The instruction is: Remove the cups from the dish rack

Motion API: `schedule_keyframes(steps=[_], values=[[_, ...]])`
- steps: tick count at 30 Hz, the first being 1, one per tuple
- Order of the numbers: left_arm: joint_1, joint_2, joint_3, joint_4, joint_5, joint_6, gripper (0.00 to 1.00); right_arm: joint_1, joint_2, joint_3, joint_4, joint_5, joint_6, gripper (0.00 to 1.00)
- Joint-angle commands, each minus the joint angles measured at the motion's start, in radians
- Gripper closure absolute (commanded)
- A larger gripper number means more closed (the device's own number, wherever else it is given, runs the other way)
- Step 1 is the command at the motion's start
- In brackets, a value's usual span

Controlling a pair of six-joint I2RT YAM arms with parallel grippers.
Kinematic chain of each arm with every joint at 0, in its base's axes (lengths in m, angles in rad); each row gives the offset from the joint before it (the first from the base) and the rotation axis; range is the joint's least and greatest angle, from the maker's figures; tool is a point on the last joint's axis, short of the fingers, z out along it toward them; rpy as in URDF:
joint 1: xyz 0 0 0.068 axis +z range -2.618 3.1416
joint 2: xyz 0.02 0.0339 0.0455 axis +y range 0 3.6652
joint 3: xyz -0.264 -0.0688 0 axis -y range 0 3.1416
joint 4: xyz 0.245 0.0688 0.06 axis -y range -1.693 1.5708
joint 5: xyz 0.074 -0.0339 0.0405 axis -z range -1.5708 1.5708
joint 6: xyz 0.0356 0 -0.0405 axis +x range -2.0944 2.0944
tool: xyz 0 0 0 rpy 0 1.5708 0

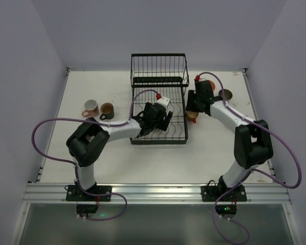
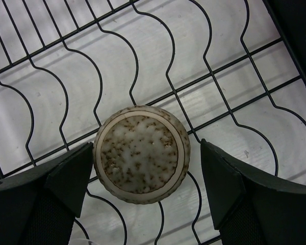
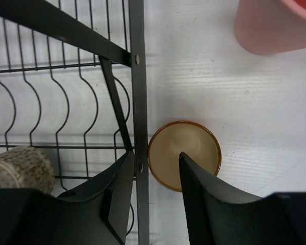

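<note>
Showing brown speckles, the beige cup (image 2: 141, 154) looks ribbed.

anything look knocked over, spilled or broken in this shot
Nothing stands out. The speckled cup appears to sit bottom-up on the dish rack tray, as drying cups do. The amber cup stands upright on the table, close against the rack's side rail. No spill or breakage shows.

Cup (image 2: 141, 154) inside dish rack (image 1: 158, 142)
</note>
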State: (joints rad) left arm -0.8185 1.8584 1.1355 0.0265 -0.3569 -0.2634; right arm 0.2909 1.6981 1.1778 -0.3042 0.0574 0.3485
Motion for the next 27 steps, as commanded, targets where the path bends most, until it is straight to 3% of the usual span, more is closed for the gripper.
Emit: schedule_keyframes(steps=[1, 6, 7, 10, 13, 15, 16, 17, 20, 27], values=[[0.010, 0.018, 0.040, 0.061, 0.003, 0.030, 0.10, 0.010, -0.115, 0.006, -0.001, -0.004, 0.010, 0.56], [0.012, 0.030, 0.046, 0.076, 0.003, 0.036, 0.24, 0.016, -0.234, -0.085, 0.040, -0.039, 0.026, 0.56], [0.012, 0.018, 0.038, 0.081, 0.001, 0.035, 0.33, 0.017, -0.283, -0.108, 0.051, -0.050, 0.029, 0.56], [0.012, -0.031, -0.002, 0.095, -0.008, 0.024, 0.46, 0.040, -0.397, -0.208, 0.105, -0.051, 0.047, 0.56], [0.012, -0.190, -0.052, 0.137, -0.008, 0.013, 0.50, 0.059, -0.501, -0.322, 0.180, -0.099, 0.092, 0.56], [0.010, -0.267, -0.109, 0.186, 0.022, 0.000, 0.52, 0.068, -0.606, -0.427, 0.288, -0.210, 0.171, 0.53], [0.010, -0.304, -0.132, 0.206, 0.047, -0.008, 0.53, 0.070, -0.638, -0.467, 0.348, -0.253, 0.213, 0.46], [0.010, -0.377, -0.182, 0.234, 0.115, -0.026, 0.54, 0.073, -0.688, -0.554, 0.493, -0.369, 0.310, 0.43], [0.012, -0.499, -0.256, 0.351, 0.281, -0.085, 0.55, 0.088, -0.722, -0.657, 0.719, -0.482, 0.494, 0.38], [0.012, -0.651, -0.407, 0.550, 0.574, -0.256, 0.58, 0.122, -0.775, -0.725, 0.990, -0.586, 0.721, 0.31]])
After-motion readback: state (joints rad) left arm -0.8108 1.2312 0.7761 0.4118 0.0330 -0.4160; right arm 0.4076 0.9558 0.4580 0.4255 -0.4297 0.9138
